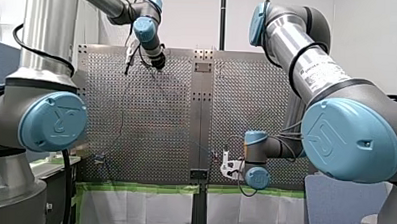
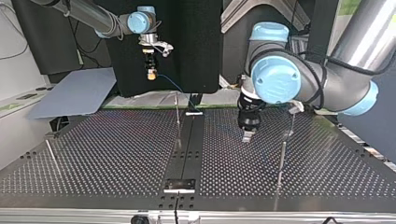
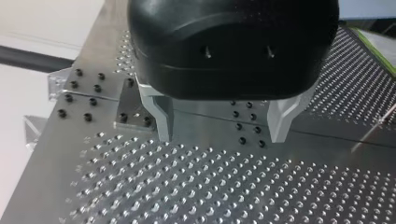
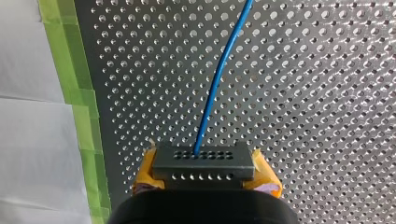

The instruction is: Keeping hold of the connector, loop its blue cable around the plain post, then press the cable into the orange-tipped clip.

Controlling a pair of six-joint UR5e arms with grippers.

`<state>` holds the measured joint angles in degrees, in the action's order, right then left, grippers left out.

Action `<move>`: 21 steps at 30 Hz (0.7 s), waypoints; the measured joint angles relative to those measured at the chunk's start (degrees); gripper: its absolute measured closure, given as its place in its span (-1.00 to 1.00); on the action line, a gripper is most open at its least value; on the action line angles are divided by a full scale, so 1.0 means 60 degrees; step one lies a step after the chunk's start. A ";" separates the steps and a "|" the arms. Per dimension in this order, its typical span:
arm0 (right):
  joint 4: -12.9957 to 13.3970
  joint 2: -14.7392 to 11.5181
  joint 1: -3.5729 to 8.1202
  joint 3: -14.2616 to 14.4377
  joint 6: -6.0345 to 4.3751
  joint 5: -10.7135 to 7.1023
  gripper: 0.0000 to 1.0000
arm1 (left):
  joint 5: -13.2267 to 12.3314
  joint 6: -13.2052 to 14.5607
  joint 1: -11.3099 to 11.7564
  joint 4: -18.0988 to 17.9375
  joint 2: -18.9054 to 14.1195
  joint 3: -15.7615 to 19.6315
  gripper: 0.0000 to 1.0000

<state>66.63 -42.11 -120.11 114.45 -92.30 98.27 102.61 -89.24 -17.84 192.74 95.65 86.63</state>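
In the right wrist view my right gripper (image 4: pixel 204 181) has its yellow pads (image 4: pixel 145 171) shut on a black connector (image 4: pixel 203 158). A blue cable (image 4: pixel 219 74) runs out of the connector over the perforated plate. In the top view this gripper (image 2: pixel 150 72) hangs above the far table edge, and the cable (image 2: pixel 175 86) drops toward the table's middle. A thin plain post (image 2: pixel 177 116) stands just below it. My left gripper (image 3: pixel 222 137) is open over the plate with nothing between its pale fingers (image 3: pixel 163 122). It hovers high (image 2: pixel 247 134) beside another thin post (image 2: pixel 282 161). I cannot make out an orange-tipped clip.
A third thin post (image 2: pixel 51 156) stands at the top view's left. A dark centre strip (image 2: pixel 189 144) with bolted brackets splits the perforated table. Green tape (image 4: pixel 86 116) lines the table edge near my right gripper. A small fixture (image 1: pixel 99 159) sits at the front view's lower left.
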 joint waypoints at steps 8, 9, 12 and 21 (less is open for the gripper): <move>0.0000 -0.0003 0.0001 -0.0010 0.0000 0.0000 1.00 | 0.0705 0.0705 -0.0491 -0.0712 0.0687 -0.0095 -1.00; 0.0000 0.0000 0.0000 -0.0013 0.0000 0.0000 1.00 | 0.0802 0.0804 -0.0496 -0.0805 0.0744 -0.0097 -1.00; 0.0000 0.0001 0.0000 -0.0019 0.0000 -0.0001 1.00 | 0.1062 0.1062 -0.0486 -0.1066 0.0816 -0.0103 -1.00; -0.0012 -0.0002 -0.0002 -0.0023 0.0000 0.0000 1.00 | 0.1931 0.1931 -0.0416 -0.1934 0.1342 -0.0156 -1.00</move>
<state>66.56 -42.12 -120.12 114.32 -92.30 98.27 114.20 -77.65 -20.34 181.14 103.70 85.70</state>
